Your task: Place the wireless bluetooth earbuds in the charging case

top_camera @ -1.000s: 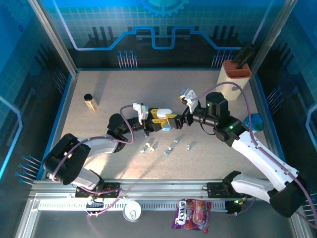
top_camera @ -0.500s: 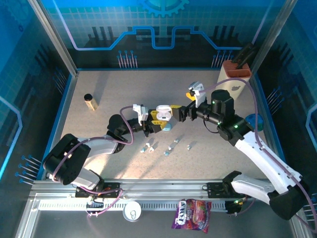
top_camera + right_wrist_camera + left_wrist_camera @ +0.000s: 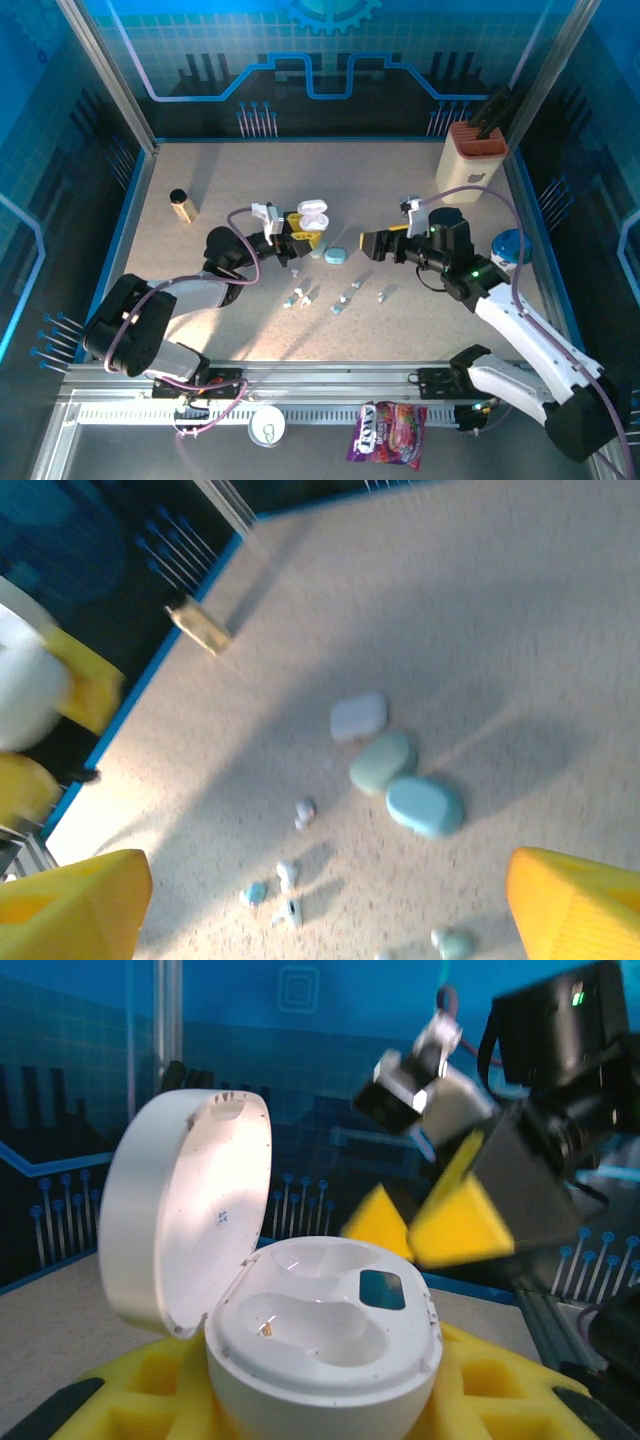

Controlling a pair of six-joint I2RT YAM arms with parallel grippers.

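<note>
The table (image 3: 250,170) is a pale speckled board inside blue walls, with warm light on its front part. The left gripper (image 3: 303,233) is clamped on the white charging case (image 3: 320,1345). In the left wrist view the body of the case sits low between the yellow pads (image 3: 140,1390), which press it from both sides. The lid (image 3: 190,1220) stands open and leans back, so the two sockets face upward and toward the other arm. I think this is the reason for the hold: one arm makes a steady stand for the case, and the other arm is free to bring the pieces. Both sockets look empty, so the filling is not yet begun.

The right gripper (image 3: 372,245) hovers near the case but apart from it. Its jaws are spread wide and nothing is between them. Below it lie three closed cases (image 3: 382,762), one white, one pale green and one teal, close together. The earbuds (image 3: 304,296) lie loose on the table nearer to the arm bases, in a scattered row, apart from the held case. A small brown bottle (image 3: 181,206) stands far at the left.

As I judge, the next move is for the right gripper to go down on one earbud. They are tiny, so the pinch must be exact or the piece may slip away.
</note>
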